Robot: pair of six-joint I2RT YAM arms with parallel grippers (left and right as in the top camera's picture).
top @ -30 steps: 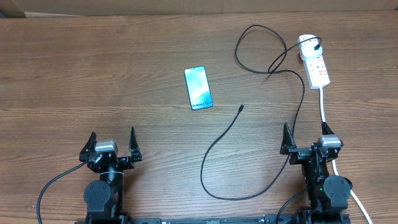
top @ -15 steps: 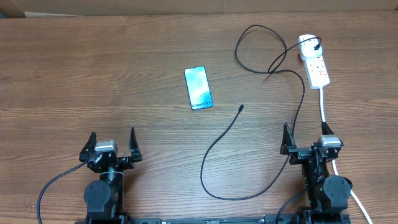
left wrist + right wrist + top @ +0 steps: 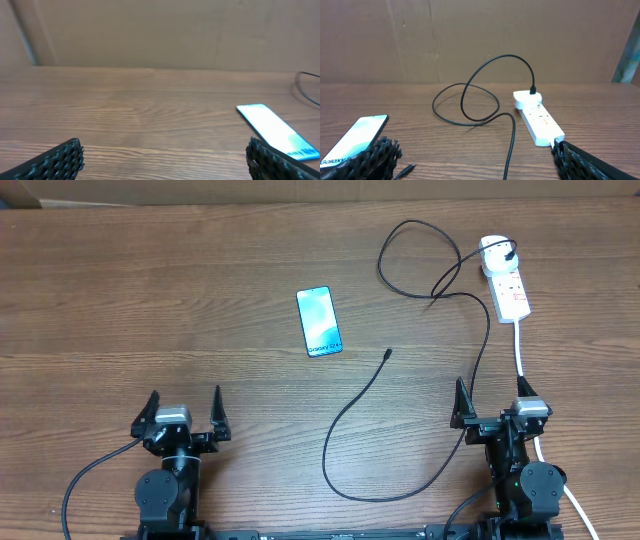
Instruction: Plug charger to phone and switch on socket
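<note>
Nothing done yet: charger tip (image 3: 388, 354) lay loose near phone (image 3: 318, 321), socket (image 3: 508, 285) untouched; left gripper (image 3: 184, 402) and right gripper (image 3: 490, 392) stood wide-jawed, empty.

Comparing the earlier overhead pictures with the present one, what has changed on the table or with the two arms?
Only the left gripper moved: it shifted slightly to the right in the overhead view, jaws open and empty. Nothing was taken hold of or let go. The right gripper, the phone, the charger and the socket stayed as they were.
</note>
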